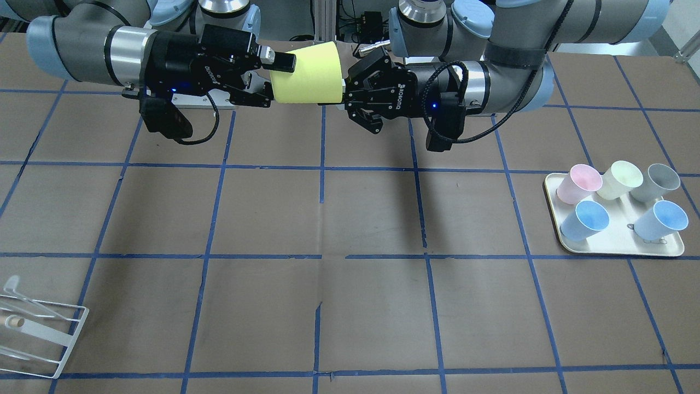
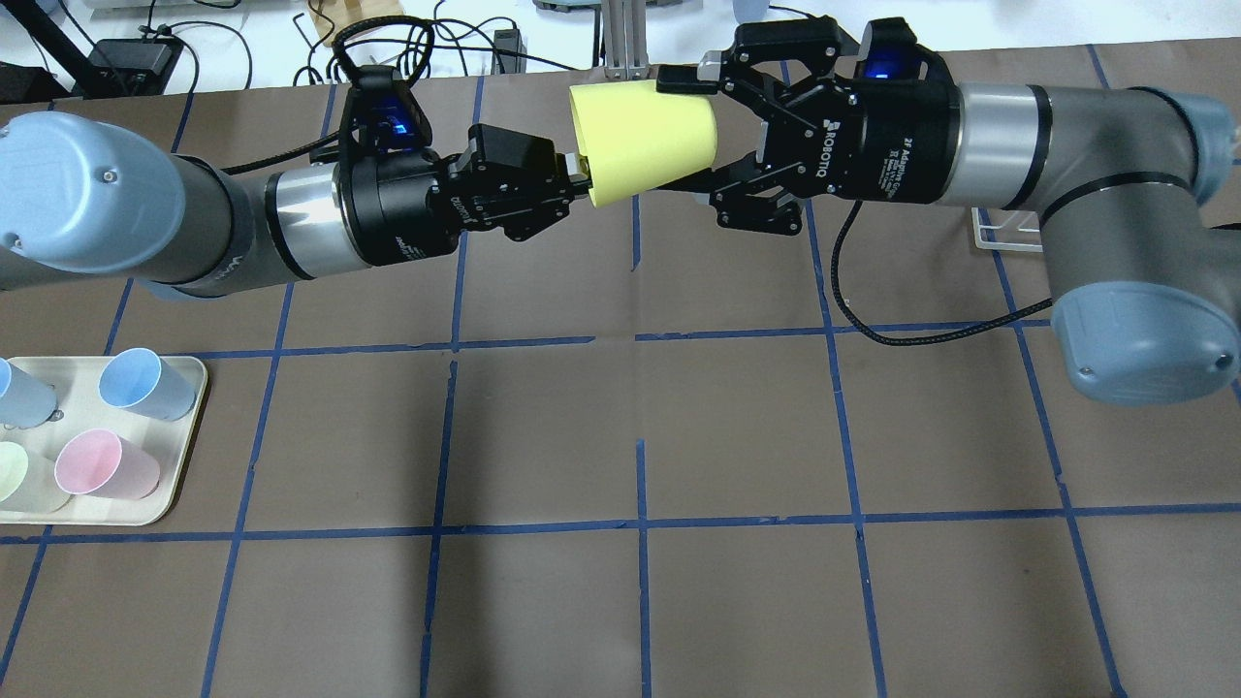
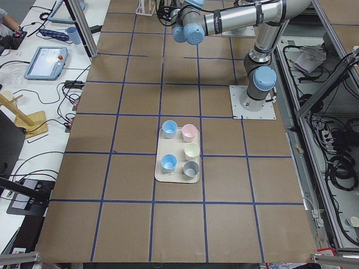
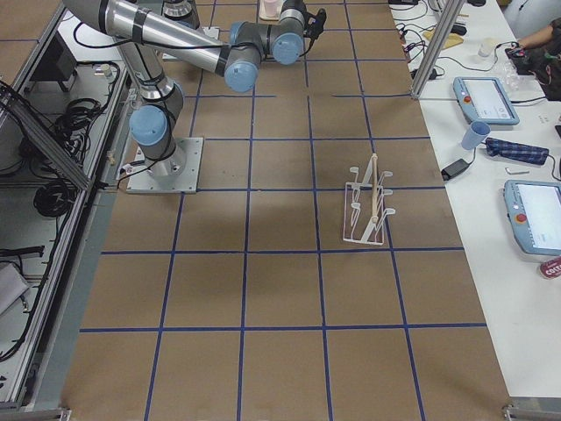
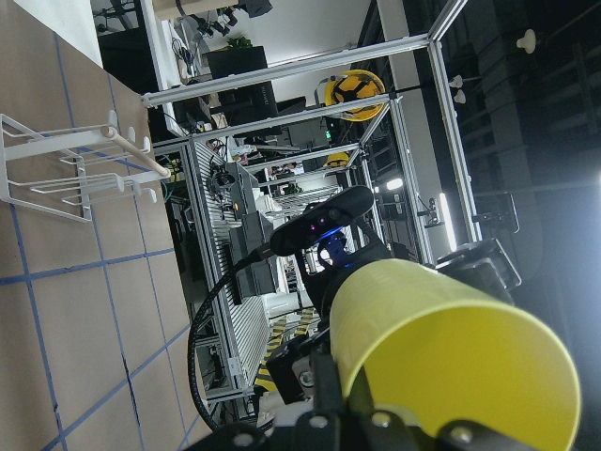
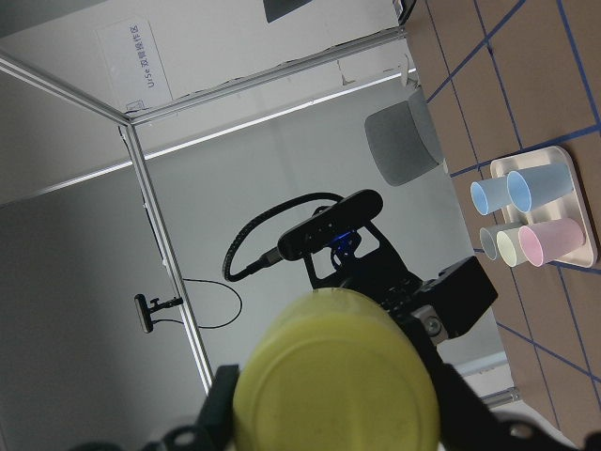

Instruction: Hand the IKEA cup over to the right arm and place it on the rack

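The bright yellow IKEA cup (image 2: 640, 136) lies on its side in the air above the table's far side, held between both arms. My left gripper (image 2: 577, 179) is shut on the cup's wide rim. My right gripper (image 2: 694, 131) faces the cup's base, with one finger against each side of the narrow end. The front view shows the same cup (image 1: 306, 74), the right gripper (image 1: 273, 82) and the left gripper (image 1: 344, 90). The right wrist view shows the cup's round base (image 6: 333, 390). The white wire rack (image 1: 38, 328) stands on the table on my right side, also in the right exterior view (image 4: 370, 206).
A cream tray (image 2: 184, 436) on my left side holds light blue, pink, pale cream and grey cups, also in the front view (image 1: 618, 243). Brown table with blue tape grid. Part of the rack (image 2: 1008, 233) shows behind the right arm.
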`<state>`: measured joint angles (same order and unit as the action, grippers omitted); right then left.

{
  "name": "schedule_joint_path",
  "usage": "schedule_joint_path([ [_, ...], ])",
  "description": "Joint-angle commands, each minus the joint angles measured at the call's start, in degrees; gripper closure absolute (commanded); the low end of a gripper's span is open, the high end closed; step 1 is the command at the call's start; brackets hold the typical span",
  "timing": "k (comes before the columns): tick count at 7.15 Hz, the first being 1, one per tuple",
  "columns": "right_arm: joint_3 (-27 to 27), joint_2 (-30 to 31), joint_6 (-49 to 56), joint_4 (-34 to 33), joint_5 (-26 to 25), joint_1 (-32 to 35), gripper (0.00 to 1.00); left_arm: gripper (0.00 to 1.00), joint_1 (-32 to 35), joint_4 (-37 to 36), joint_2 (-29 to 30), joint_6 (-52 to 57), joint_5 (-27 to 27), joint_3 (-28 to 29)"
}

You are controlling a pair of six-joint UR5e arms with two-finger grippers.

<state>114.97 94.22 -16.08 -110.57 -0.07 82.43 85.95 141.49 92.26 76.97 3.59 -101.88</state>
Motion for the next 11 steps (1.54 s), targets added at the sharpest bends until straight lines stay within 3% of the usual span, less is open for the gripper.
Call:
schedule_joint_path([
  [1,0.0,0.1,0.0,0.0,0.1,0.0,0.67,0.38,0.0,0.0,-0.1,-0.1,0.0,0.3],
  [2,-0.1,0.1,0.1,-0.1,0.1,0.0,0.77,0.05,-0.1,0.2,-0.1,-0.2,-0.1,0.7],
  [5,-0.7,0.0,-2.0,0.0,0.1,-1.0,0.78,0.0,-2.3,6.1,-1.0,-0.9,-1.1,3.9],
  [8,-1.9,0.0,-6.2,-0.2,2.5,-4.1,0.77,0.0,-8.4,11.4,-0.8,-6.5,-15.0,11.7],
  [9,-2.0,0.2,-6.4,-0.2,1.8,-5.8,0.77,0.0,-8.4,11.3,-1.0,-12.3,-15.2,12.1],
  [10,-2.0,0.5,-6.9,-0.2,0.1,-6.8,0.77,0.0,-8.4,11.2,-0.7,-14.3,-16.8,13.4],
  [11,-2.7,0.5,-6.9,-0.2,-4.6,-7.2,0.77,0.0,-8.5,9.3,-0.2,-14.2,-22.5,15.2],
])
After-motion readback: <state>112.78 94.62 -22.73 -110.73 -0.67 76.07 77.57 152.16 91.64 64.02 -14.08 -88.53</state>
